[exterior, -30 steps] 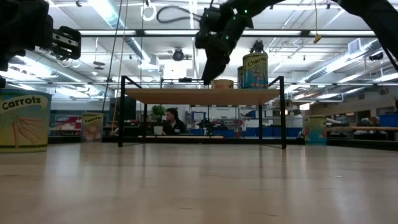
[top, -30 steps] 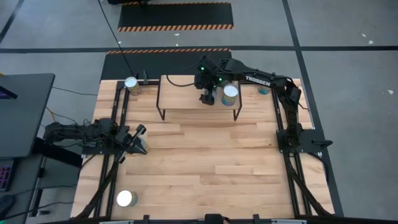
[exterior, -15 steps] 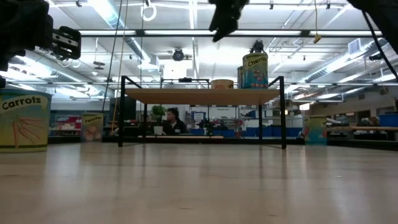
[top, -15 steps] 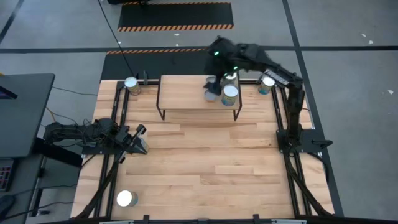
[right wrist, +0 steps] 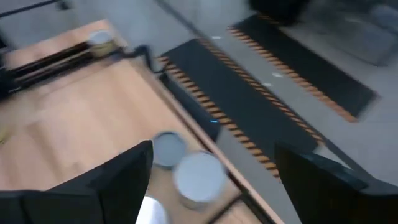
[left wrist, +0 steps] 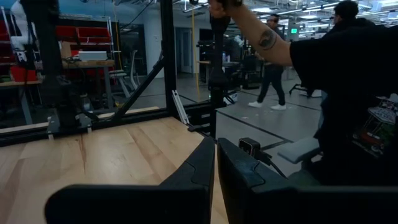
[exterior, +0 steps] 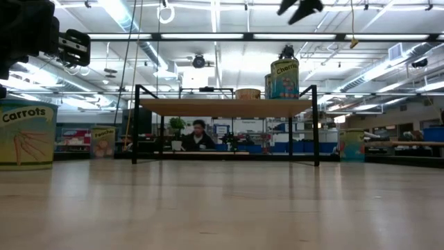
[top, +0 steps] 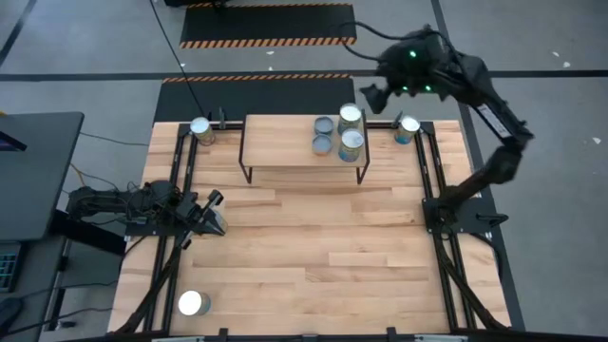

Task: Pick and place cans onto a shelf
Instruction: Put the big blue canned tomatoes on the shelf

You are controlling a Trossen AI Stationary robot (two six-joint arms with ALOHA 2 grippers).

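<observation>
The shelf (top: 285, 142) stands at the table's far middle. On its right end stand two silver-topped cans (top: 351, 116) (top: 352, 142) and two smaller blue-grey-topped cans (top: 324, 124) (top: 323, 144). In the low view a tall can (exterior: 285, 78) and a small one (exterior: 248, 93) show on the shelf (exterior: 225, 107). My right gripper (top: 372, 96) (exterior: 297, 7) is open and empty, high above the table's far edge, right of the shelf; its wrist view (right wrist: 214, 186) looks down on the cans (right wrist: 199, 177). My left gripper (top: 214, 211) (left wrist: 216, 163) is shut and empty at the table's left.
Loose cans stand on the table at the far left (top: 200, 128), the far right (top: 408, 126) and the near left corner (top: 194, 303); another by my left gripper shows as the "Carrots" can (exterior: 26, 135). People show beyond the table (left wrist: 348, 81) (exterior: 200, 135). Black frame rails (top: 432, 190) run along both sides.
My right gripper has risen from just above the shelf's right end and swung up and toward the table's far right, past the far edge. The cans on the shelf have stayed where they stood.
</observation>
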